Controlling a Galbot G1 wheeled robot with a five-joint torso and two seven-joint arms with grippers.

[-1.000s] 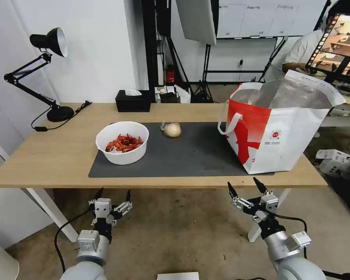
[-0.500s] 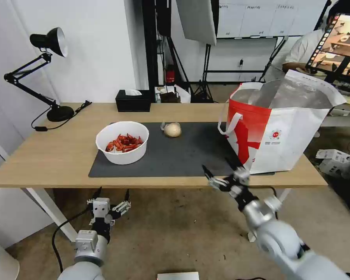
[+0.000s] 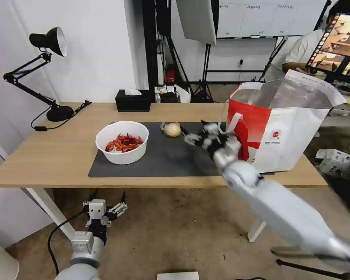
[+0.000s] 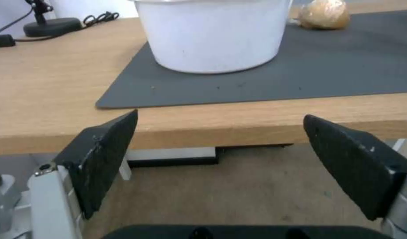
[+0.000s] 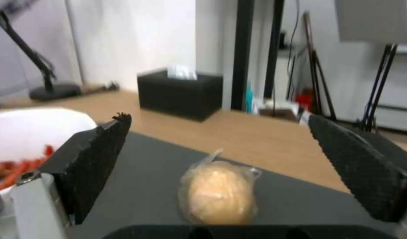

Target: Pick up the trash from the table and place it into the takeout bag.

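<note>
Right gripper (image 3: 196,137) over the dark grey mat (image 3: 175,159), jaws spread wide and empty, with the beige plastic-wrapped lump (image 3: 172,129) just beyond at its 10 o'clock; in the right wrist view the lump (image 5: 219,192) lies between the 2 fingers' line of approach, not touched. Lump sits near the mat's far edge, at 2 o'clock from the white bowl (image 3: 122,142) of red crayfish shells; takeout bag (image 3: 278,128) stands open at 3 o'clock on the table (image 3: 46,155). Judgement: lump looks light and soft, film slippery and crinkly; grip across its round middle, gently, not the loose twist of wrap. Left gripper (image 3: 106,205) parked below the table's near edge, jaws apart, empty. Bag carries 1 small round red logo; its lettering unreadable.
</note>
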